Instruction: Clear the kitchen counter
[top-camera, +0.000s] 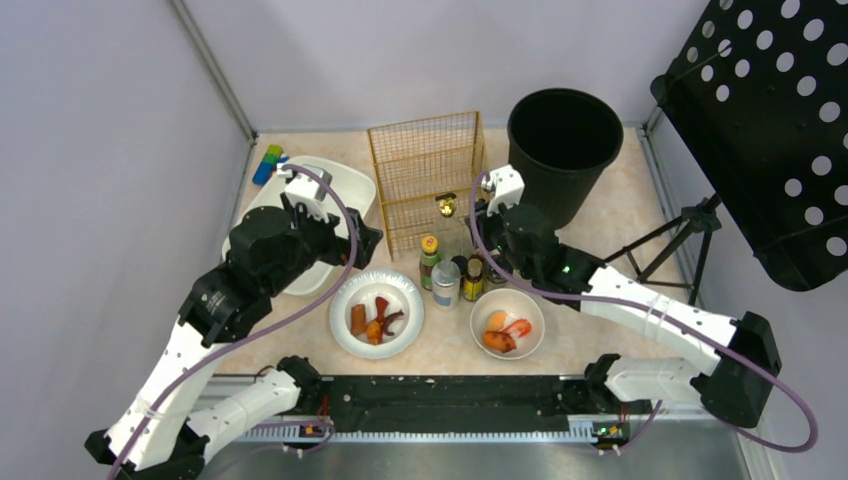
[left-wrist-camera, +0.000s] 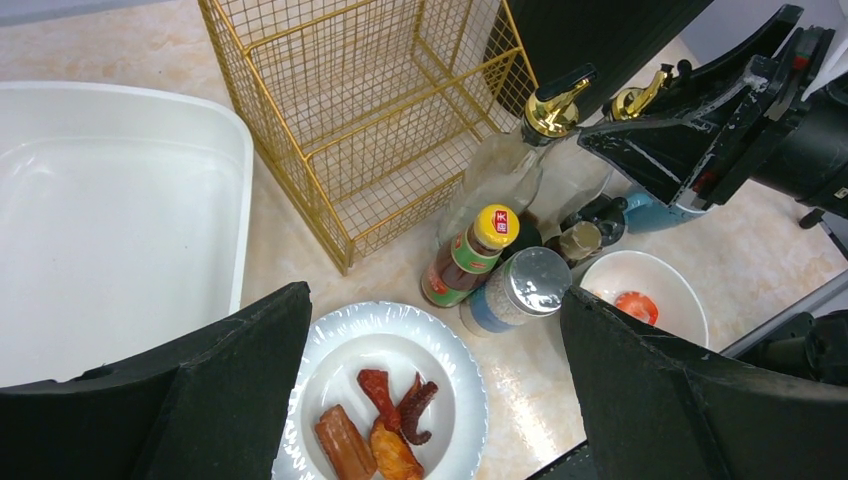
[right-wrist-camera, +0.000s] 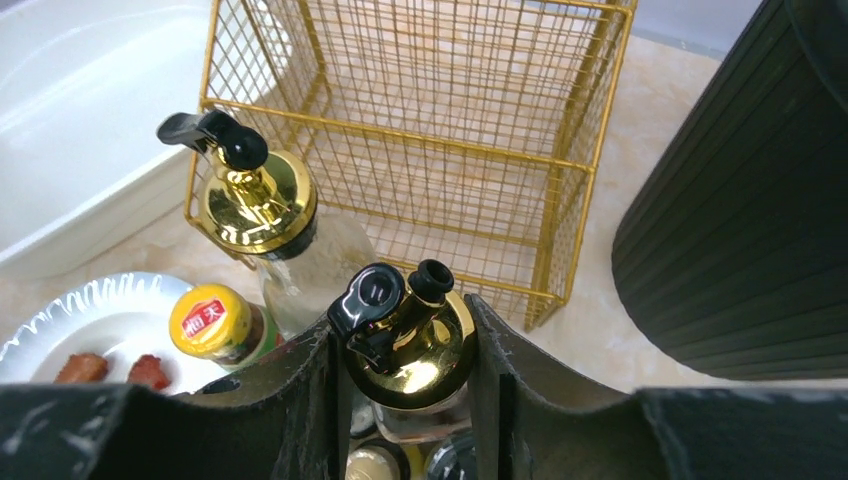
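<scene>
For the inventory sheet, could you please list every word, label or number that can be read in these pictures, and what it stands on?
"海天" (first character blurred, so probably): white on a red patch on the yellow cap of the brown sauce bottle.
That bottle's body label: too small to read.
The gold-capped bottle in the right gripper: no lettering visible.

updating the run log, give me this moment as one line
left gripper open, near food plate | right gripper shut on gold-capped bottle | kitchen counter not cleared
</scene>
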